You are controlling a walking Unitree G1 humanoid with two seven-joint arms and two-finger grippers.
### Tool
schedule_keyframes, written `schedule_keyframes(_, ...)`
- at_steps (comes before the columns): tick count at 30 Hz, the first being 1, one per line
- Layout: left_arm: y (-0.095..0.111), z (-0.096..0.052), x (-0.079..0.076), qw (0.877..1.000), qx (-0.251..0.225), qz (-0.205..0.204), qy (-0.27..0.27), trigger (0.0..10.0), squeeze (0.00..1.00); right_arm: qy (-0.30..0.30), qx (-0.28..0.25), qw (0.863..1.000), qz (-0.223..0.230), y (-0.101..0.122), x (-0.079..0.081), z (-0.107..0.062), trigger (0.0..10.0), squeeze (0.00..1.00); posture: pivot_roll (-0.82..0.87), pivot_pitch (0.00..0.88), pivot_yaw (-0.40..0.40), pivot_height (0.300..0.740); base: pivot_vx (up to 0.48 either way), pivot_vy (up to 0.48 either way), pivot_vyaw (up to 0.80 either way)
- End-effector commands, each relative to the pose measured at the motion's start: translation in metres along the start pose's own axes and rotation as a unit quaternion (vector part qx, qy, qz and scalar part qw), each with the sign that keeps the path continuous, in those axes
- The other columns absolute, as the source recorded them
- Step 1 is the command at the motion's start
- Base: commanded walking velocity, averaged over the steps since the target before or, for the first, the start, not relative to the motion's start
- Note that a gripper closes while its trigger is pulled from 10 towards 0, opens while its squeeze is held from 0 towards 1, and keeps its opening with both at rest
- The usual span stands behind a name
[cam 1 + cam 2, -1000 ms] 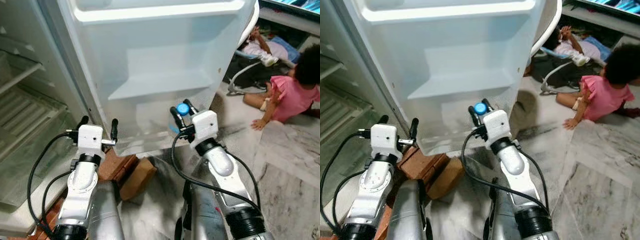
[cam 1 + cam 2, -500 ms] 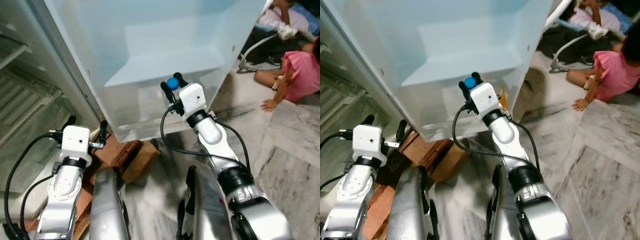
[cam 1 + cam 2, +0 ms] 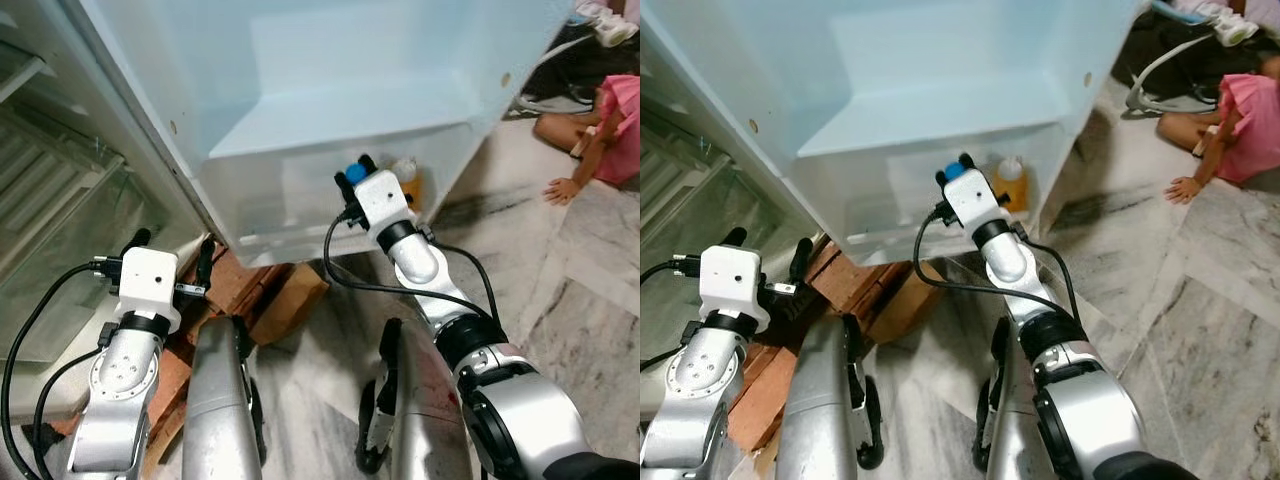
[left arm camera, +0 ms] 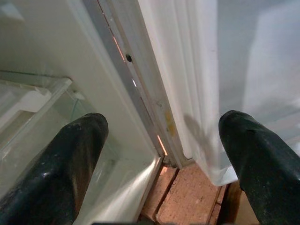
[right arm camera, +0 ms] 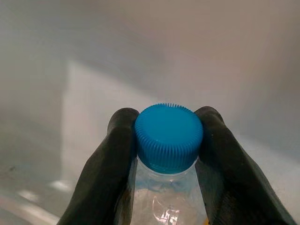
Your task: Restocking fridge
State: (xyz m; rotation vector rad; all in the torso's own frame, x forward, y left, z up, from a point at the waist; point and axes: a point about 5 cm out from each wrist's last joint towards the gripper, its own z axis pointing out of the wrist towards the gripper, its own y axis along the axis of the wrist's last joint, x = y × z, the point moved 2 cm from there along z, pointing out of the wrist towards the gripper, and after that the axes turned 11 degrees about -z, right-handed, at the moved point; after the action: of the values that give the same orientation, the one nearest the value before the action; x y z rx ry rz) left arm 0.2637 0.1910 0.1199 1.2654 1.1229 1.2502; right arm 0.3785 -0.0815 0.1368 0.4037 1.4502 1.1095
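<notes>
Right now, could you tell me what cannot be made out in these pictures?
- Bottle: its lower body is cut off by the right wrist view's edge and flanked by the right gripper.
- Orange-liquid bottle in the door bin: label too small, blurred by translucent plastic.
- Person: cut off by the frame edge.

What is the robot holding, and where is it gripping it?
The right gripper holds a clear bottle, fingers pinching its neck under the blue cap. The left gripper holds nothing.
</notes>
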Motion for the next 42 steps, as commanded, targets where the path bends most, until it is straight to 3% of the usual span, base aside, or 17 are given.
schedule_keyframes(1, -0.003, -0.005, 0.002, 1.000, 0.012, 0.002, 0.000, 10.0, 0.00, -0.004, 0.011, 1.000, 0.006, -0.004, 0.001, -0.001, 10.0, 0.00, 0.17, 0.350, -0.003, 0.553, 0.000, 0.000, 0.00)
schedule_keyframes(6, -0.004, -0.004, 0.001, 1.000, 0.015, 0.002, -0.002, 10.0, 0.00, -0.006, 0.030, 1.000, 0.005, -0.012, 0.000, -0.003, 10.0, 0.00, 0.17, 0.348, -0.003, 0.553, 0.000, 0.000, 0.00)
schedule_keyframes(15, -0.004, -0.002, 0.000, 1.000, 0.020, 0.003, -0.005, 10.0, 0.00, -0.048, 0.092, 0.994, -0.019, -0.028, -0.020, -0.001, 10.0, 0.00, 0.17, 0.341, 0.000, 0.553, 0.000, 0.000, 0.00)
schedule_keyframes(17, -0.004, -0.002, 0.000, 1.000, 0.020, 0.003, -0.004, 10.0, 0.00, -0.059, 0.101, 0.993, -0.026, -0.030, -0.024, -0.001, 10.0, 1.00, 0.17, 0.339, 0.000, 0.553, 0.000, 0.000, 0.00)
schedule_keyframes(31, -0.005, 0.002, 0.002, 1.000, 0.022, 0.008, -0.002, 10.0, 0.00, -0.107, 0.118, 0.985, -0.064, -0.029, -0.047, 0.003, 10.0, 1.00, 0.17, 0.328, 0.008, 0.553, 0.000, 0.000, 0.00)
schedule_keyframes(35, -0.005, 0.003, 0.002, 1.000, 0.021, 0.009, -0.002, 10.0, 0.00, -0.121, 0.100, 0.986, -0.053, -0.022, -0.052, 0.006, 10.0, 1.00, 0.17, 0.325, 0.009, 0.553, 0.000, 0.000, 0.00)
schedule_keyframes(38, -0.005, 0.005, 0.003, 1.000, 0.020, 0.011, 0.000, 10.0, 0.00, -0.124, 0.072, 0.989, -0.020, -0.012, -0.055, 0.011, 10.0, 1.00, 0.17, 0.317, 0.009, 0.553, 0.000, 0.000, 0.00)
schedule_keyframes(42, -0.008, 0.007, 0.004, 1.000, 0.019, 0.013, 0.003, 10.0, 0.00, -0.104, 0.039, 0.994, -0.004, 0.002, -0.054, 0.019, 10.0, 1.00, 0.16, 0.290, 0.005, 0.553, 0.000, 0.000, 0.00)
